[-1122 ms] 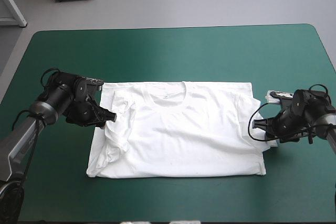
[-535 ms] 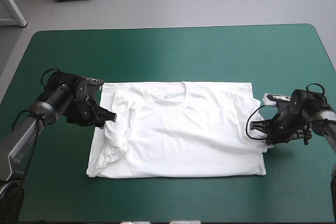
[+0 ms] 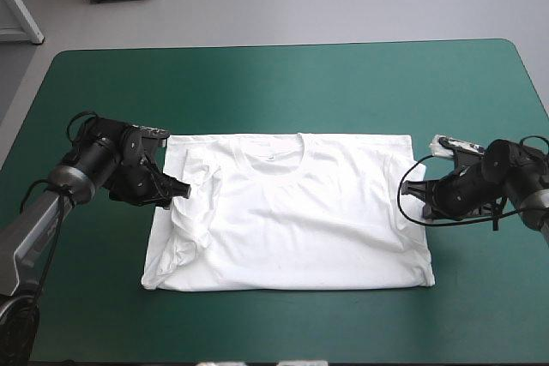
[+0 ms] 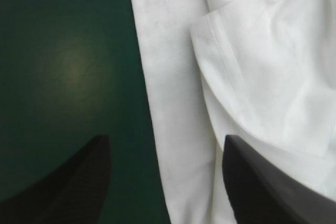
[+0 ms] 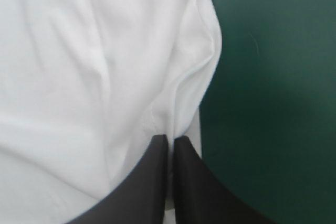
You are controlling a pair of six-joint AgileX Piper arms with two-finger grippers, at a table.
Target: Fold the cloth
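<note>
The white T-shirt (image 3: 292, 212) lies spread flat in the middle of the table, collar toward the far edge. Its left sleeve is folded in and rumpled. My left gripper (image 3: 182, 188) rests low at that left side and is open. In the left wrist view the T-shirt (image 4: 252, 66) has its side edge running between the spread fingers of the left gripper (image 4: 164, 148). My right gripper (image 3: 410, 190) sits at the shirt's right sleeve. In the right wrist view the right gripper (image 5: 170, 141) is shut on a pinched ridge of the T-shirt (image 5: 79, 77).
The teal-green cover (image 3: 283, 83) stretches wide between the shirt and the table's far edge. Narrower strips of cover run along the front edge and behind each arm.
My right gripper has moved inward and toward the far edge, drawing the right sleeve in over the shirt. The left arm has stayed put.
</note>
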